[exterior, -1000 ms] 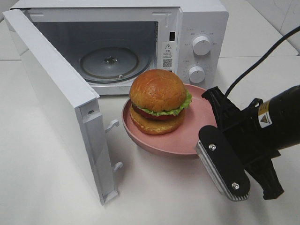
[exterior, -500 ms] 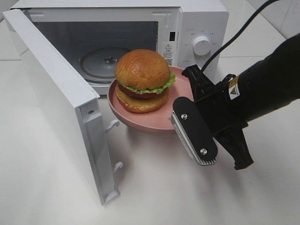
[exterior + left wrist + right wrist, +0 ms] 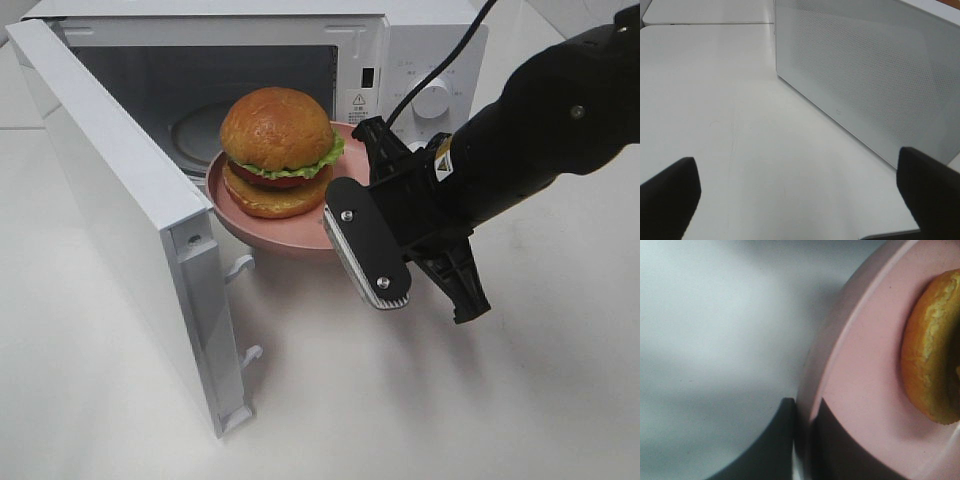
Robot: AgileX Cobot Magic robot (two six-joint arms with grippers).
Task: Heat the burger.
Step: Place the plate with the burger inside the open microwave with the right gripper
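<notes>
The burger point(image 3: 278, 150), with golden-brown bun, green lettuce edge and red filling, sits on a round pink plate point(image 3: 232, 212). My right gripper point(image 3: 352, 185) is shut on the plate's right rim. It holds the plate off the table at the mouth of the open microwave point(image 3: 430, 60). In the right wrist view my right gripper point(image 3: 802, 440) pinches the plate point(image 3: 865, 370) rim, with the bun point(image 3: 930, 360) close by. My left gripper point(image 3: 800, 192) stands open, nothing between its fingers, facing the outer side of the door point(image 3: 865, 75); it is outside the exterior view.
The microwave door point(image 3: 120, 200) is swung wide open on the left, its latch hooks pointing toward the plate. The glass turntable point(image 3: 195, 125) lies inside the cavity behind the plate. Two control knobs point(image 3: 432, 95) sit on the right panel. A white table point(image 3: 400, 400) surrounds everything.
My right gripper has carried the plate and burger up and to the left, from in front of the microwave to the cavity opening. The left gripper stays open.
</notes>
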